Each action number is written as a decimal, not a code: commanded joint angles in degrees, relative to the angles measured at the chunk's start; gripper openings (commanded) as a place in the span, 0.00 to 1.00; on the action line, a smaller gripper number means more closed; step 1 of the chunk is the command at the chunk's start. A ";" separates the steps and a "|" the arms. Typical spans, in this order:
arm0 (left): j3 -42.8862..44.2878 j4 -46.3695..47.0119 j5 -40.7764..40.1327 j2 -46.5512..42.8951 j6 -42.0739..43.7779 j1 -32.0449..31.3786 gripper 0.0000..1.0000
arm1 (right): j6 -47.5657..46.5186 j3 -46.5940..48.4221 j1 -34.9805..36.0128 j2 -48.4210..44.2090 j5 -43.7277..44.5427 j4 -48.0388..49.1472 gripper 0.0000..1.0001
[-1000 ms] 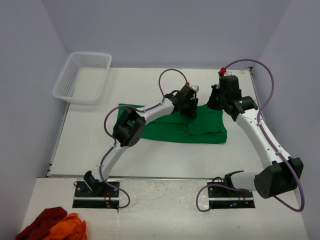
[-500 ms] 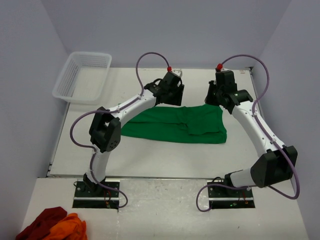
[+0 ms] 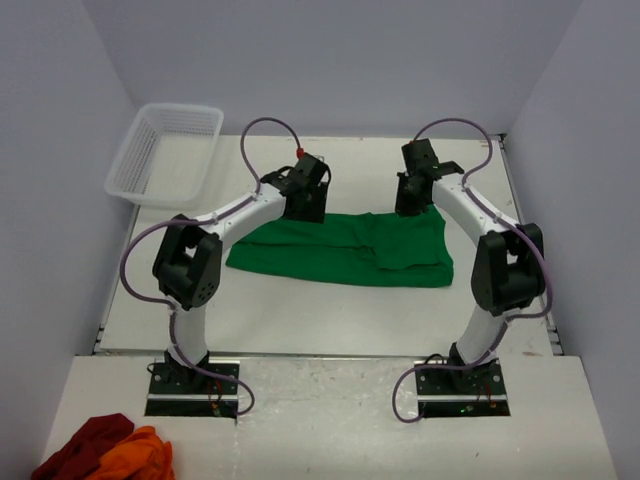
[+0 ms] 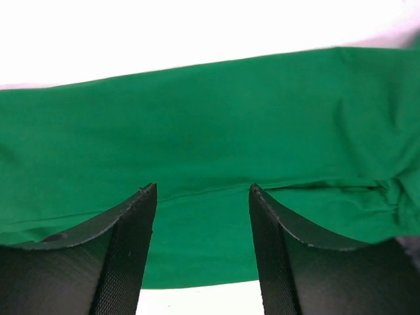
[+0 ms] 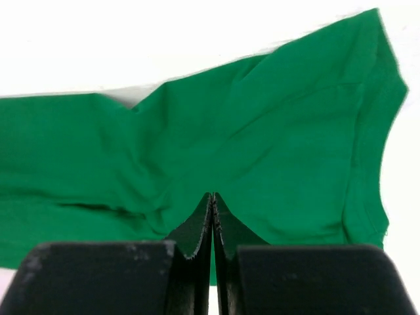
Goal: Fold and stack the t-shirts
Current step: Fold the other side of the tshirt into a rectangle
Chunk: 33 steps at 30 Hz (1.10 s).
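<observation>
1 shirt (image 3: 340,252): mid-table (image 3: 300,320), folded into long band, flat.
My left gripper (image 4: 202,191): spread, empty, near far edge, probably lining up next fold.
My right gripper (image 5: 213,200): pinched closed, empty, near far right edge.

The t-shirt (image 3: 340,250) lies in the middle of the table (image 3: 300,320), stretched from left to right. Seen from the shirt in the top view, the basket (image 3: 165,155) sits at 10 o'clock, at the table's far left corner, well apart from the shirt. The left gripper (image 3: 308,205) is over the shirt's far edge at 11 o'clock, and the right gripper (image 3: 410,200) is at 1 o'clock. The pile of cloths (image 3: 100,452) lies at 7 o'clock, on the near ledge, left of the left arm's base (image 3: 193,385)
</observation>
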 commanded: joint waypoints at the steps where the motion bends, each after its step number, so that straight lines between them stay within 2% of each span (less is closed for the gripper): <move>1: -2.02 0.41 -1.32 -4.99 0.48 1.44 0.59 | -0.16 6.78 0.02 6.21 0.21 -2.57 0.00; 5: -3.17 -1.96 -2.55 -4.39 0.13 3.90 0.54 | 0.99 12.16 0.02 15.60 1.09 -6.16 0.00; 9: -4.05 -3.81 -1.76 -1.93 -0.31 6.54 0.48 | 1.78 15.94 0.02 19.57 -0.22 -7.41 0.00; 15: -5.11 -3.28 -1.24 2.29 -1.62 9.61 0.47 | 3.00 19.55 0.02 24.94 -0.32 -11.01 0.00; 24: -6.25 -0.91 2.11 7.22 -5.66 13.66 0.48 | 3.80 25.17 -1.38 28.11 -2.07 -17.50 0.01; 26: -6.95 -0.47 3.60 8.01 -5.85 14.98 0.48 | 4.15 26.75 -1.73 29.07 0.63 -19.53 0.02; 33: -9.68 0.94 5.80 7.93 -6.99 18.93 0.48 | 4.15 26.06 -2.70 28.29 1.62 -19.45 0.01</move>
